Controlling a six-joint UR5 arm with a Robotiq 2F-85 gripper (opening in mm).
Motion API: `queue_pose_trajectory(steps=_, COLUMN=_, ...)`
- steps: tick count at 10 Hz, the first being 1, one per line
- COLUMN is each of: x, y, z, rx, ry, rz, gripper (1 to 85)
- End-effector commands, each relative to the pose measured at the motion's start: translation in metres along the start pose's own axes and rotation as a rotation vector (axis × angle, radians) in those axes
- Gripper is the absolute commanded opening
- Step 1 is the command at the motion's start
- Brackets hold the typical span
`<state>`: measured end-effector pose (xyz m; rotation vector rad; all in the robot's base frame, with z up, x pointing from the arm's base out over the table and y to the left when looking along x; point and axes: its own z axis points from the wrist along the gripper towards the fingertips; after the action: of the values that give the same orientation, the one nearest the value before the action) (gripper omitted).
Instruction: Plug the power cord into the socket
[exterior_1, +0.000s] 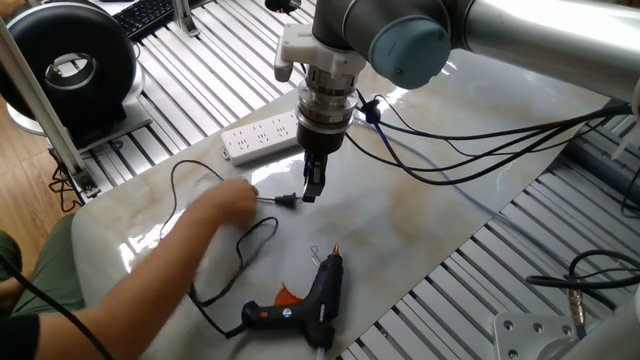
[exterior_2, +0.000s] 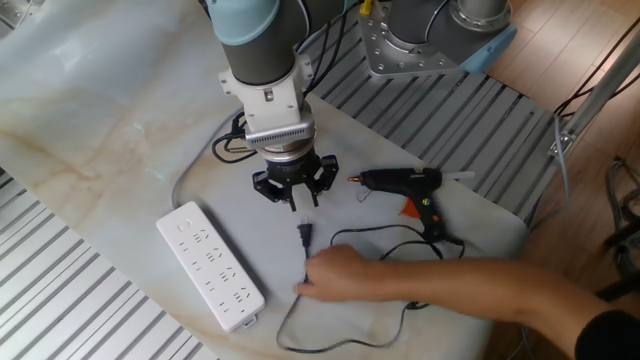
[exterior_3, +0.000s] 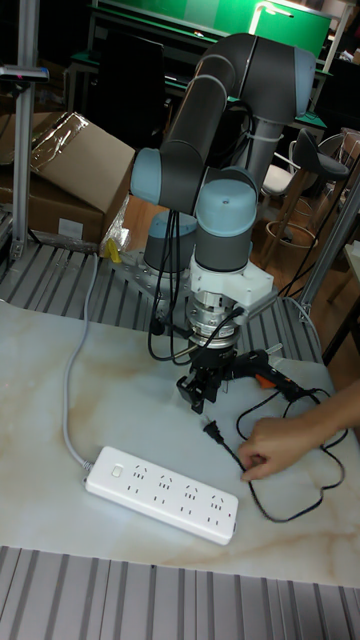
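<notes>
The power cord's small black plug (exterior_1: 288, 202) lies flat on the marble table just below and beside my gripper (exterior_1: 313, 190). A person's hand (exterior_1: 225, 205) holds the cord right behind the plug. The thin black cable loops back to the black glue gun (exterior_1: 298, 301). In the tall fixed view the plug (exterior_3: 212, 428) lies between my gripper (exterior_3: 198, 396) and the socket (exterior_3: 160, 494), a long white strip. My gripper hovers open above the table with nothing between its fingers. The other fixed view shows the plug (exterior_2: 304, 233), the socket (exterior_2: 212, 265) and my gripper (exterior_2: 298, 203).
The person's forearm (exterior_2: 480, 295) reaches across the table's near side. Thick black arm cables (exterior_1: 470, 150) trail over the marble. The strip's pale grey cable (exterior_3: 72, 390) curves along the left. A black round device (exterior_1: 70, 65) sits off the table.
</notes>
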<state>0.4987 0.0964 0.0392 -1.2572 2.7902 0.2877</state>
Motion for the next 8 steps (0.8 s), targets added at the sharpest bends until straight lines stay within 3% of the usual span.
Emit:
queue_pose_trajectory(steps=1, x=-0.0025, y=0.0002, z=-0.0014, rx=-0.004, ry=-0.011, rz=0.010, gripper=38.0)
queue_pose_trajectory(steps=8, x=-0.0039, y=0.0006, z=-0.0017, rx=-0.005, ry=-0.018, rz=0.014, gripper=37.7)
